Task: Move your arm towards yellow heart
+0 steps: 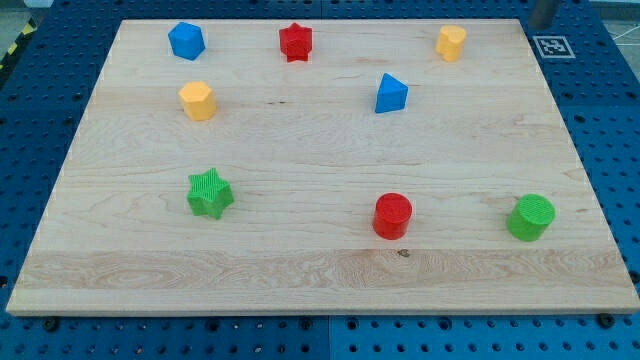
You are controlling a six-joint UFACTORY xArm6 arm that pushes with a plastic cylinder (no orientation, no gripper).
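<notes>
Camera view: my tip is showing at the top edge, just off the board's top-right corner. Two yellow plastic blocks are sitting on the light wooden board (320, 265): one upper-left (198, 101), one top-right (451, 43); the top-right one is the heart.

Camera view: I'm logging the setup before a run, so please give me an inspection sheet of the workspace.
Surface: wooden board, lying flat on a blue perforated table.
Job's things: yellow block at the view's top right and yellow block at upper left; the top right one is the heart.
Clutter: blue block, red star, blue triangle, green star, red cylinder, green cylinder; all stand apart.
Grippers: my tip is the grey shape at the view's top edge.
Cables: nothing seen.
Surroundings: marker tag beside the board's top right corner.
</notes>
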